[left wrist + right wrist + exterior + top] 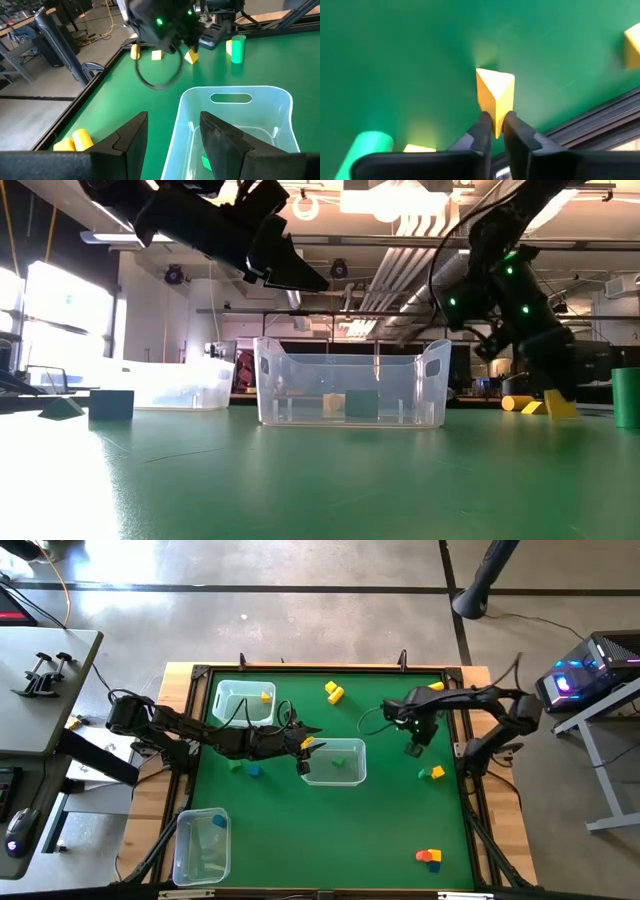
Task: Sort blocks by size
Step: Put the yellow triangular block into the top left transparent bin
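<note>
The right tool (493,131) is pinched on a yellow wedge block (496,96), its two fingers closed against the block's lower edge while the arm reaches in from the table's right side, elbow bent, wrist pointing down over the green table (380,820). Near that tool, toward the table's right edge, a green cylinder (238,48) stands upright with a yellow block (437,772) beside it, and farther toward the near corner sit a red, an orange and a blue block (429,857) clustered together. Toward the far edge lie two yellow blocks (333,692). The left tool (172,135) has its fingers spread apart, empty, hanging well above the far-left corner of the middle clear bin (334,762), whose floor holds a small green block (205,161); its arm stretches low across from the table's left side. Behind that arm, a second clear bin (243,702) holds a yellow block (266,696), small green and blue blocks (245,769) lie beside the arm, and a third bin (201,845) sits at the near left corner.
</note>
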Motion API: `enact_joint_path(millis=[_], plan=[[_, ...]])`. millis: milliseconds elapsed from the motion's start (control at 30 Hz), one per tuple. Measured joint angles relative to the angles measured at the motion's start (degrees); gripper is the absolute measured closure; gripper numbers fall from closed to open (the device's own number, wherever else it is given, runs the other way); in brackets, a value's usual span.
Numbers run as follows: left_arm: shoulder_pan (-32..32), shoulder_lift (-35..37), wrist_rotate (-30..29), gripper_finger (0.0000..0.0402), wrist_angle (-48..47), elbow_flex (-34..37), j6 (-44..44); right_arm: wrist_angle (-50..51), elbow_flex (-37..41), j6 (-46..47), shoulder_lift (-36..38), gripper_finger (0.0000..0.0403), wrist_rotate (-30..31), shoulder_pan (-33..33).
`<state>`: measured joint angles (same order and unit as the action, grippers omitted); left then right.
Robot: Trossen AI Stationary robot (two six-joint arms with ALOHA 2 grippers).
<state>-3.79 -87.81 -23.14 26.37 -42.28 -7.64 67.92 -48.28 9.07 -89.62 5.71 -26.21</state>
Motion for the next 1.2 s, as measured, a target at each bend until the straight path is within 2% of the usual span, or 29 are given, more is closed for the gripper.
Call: enact_joint_path(millis=[133,233,767,1033,1200], plan=[[0.0,0.0,0.0,0.0234,0.0,0.0,0.0,-3.5,-0.5,-2.1,3.5,0.0401,0.5,-1.4],[0.0,0.0,0.0,0.0234,0.0,0.0,0.0,-4.7,-0.5,-3.0,5.0,0.0400,-1.7,-2.1],[0.0,0.0,0.0,0.0234,0.0,0.0,0.1,-8.8,-0.5,-5.2,7.0,0.0402,-3.3,-2.1],[0.0,0.0,0.0,0.0234,0.0,0.0,0.1,-13.9,-0.5,-3.6,15.1,0.0403,-5.7,1.4],[-0.5,-0.4,-0.1,0.0234,1.1,-0.1,-0.7,-23.2,3.4,-1.8,20.7,0.0403,-5.6,5.9]])
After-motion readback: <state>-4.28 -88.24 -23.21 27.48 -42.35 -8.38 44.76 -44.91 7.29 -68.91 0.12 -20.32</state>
